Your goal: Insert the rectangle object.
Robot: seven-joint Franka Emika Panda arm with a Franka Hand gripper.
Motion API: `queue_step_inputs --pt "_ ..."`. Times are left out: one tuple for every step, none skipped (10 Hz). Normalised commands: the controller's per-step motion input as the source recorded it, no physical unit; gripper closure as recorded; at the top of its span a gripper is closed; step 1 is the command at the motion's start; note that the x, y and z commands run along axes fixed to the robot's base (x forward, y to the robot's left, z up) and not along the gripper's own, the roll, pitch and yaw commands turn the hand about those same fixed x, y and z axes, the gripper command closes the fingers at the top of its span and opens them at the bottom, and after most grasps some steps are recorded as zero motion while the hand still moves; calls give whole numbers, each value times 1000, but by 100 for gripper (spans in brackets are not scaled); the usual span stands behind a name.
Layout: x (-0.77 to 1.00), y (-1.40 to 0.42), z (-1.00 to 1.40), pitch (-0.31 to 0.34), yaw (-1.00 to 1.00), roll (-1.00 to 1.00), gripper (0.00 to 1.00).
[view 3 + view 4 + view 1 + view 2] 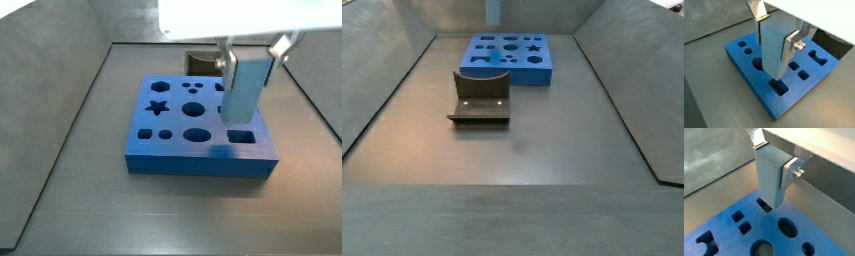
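Above the blue board [201, 125], end effector [774, 31] grips smooth blue-grey rectangle object [772, 47].

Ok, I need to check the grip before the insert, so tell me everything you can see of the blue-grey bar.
The bar is a tall, smooth, light blue-grey rectangular block, plastic-looking and unmarked. It hangs upright, clamped near its top in the gripper, one silver finger flat against its side. Its lower end is just above a rectangular hole in the blue board, not yet in it.

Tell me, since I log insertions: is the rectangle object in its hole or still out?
Out. The end effector holds the rectangle object upright, its lower end just above the blue board's rectangular hole.
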Motion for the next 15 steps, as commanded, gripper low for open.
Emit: queue_step_inputs --pt "723 0 -449 36 -357 31 100" --pt "677 11 -277 49 -394 0 100" --pt "569 60 -134 87 -280 -10 100" --pt "317 69 -169 63 -74 0 100" --pt "454 20 -286 39 0 33 100" --pt "220 11 -266 0 0 0 100" --pt "0 23 -149 0 0 -33 100" --pt "-29 6 -134 -3 0 -51 100" --pt "-123 97 -103 -19 0 -79 100" --pt "-271 126 -83 -61 0 -107 100" --pt "-297 97 -109 -51 0 -146 100" --pt "-303 83 -140 -27 0 -174 100" --pt "-111 0 -217 0 0 -200 100" --pt "0 -40 -269 0 0 -154 100" --pt "54 -117 -309 6 0 -144 100"
